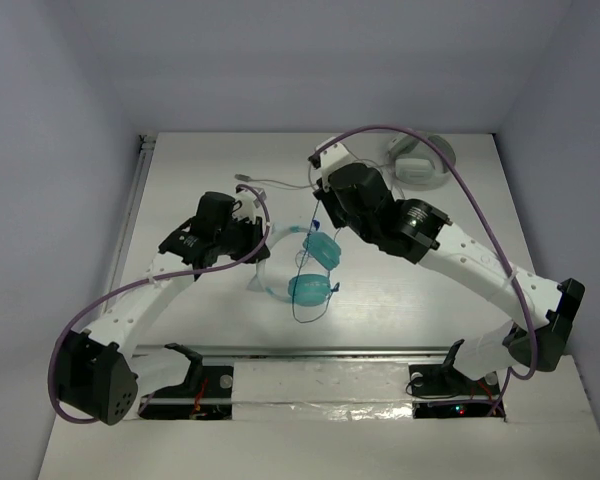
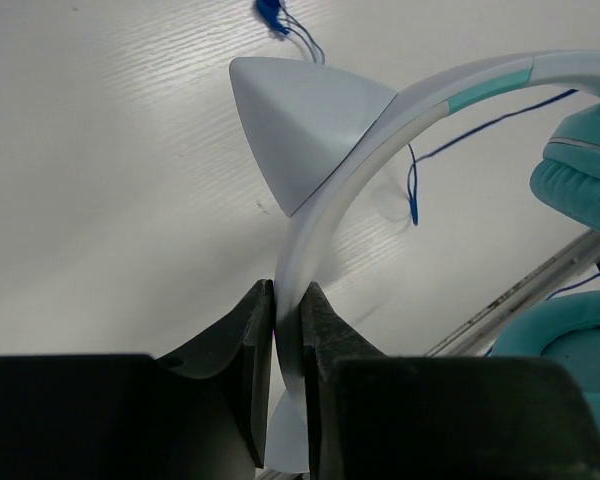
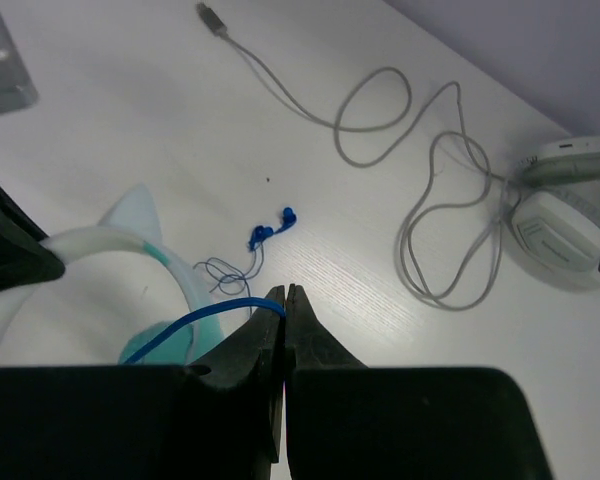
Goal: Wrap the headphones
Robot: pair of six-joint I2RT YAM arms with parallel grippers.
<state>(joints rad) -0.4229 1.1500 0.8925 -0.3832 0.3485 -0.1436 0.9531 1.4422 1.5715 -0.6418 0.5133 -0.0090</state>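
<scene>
At mid-tabletop [image 1: 400, 320]: headphones [image 1: 310, 275], teal cups, white headband [image 2: 325, 215]; blue earbuds, thin blue cable [image 3: 195, 322] | left end effector [image 2: 288, 318] clamped on headband | right end effector [image 3: 284, 300] pinching blue cable | bare surface toward near edge; grey-white headphones [image 3: 560, 215] far right corner.

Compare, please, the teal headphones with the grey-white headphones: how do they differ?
The thin blue cable by the teal headphones belongs to separate blue earbuds; the grey-white headphones have a thicker grey cable. The teal headphones are held, the left claw shut on their headband, the right claw on the blue cable; the grey-white headphones lie untouched. Both cables are unwound.
</scene>
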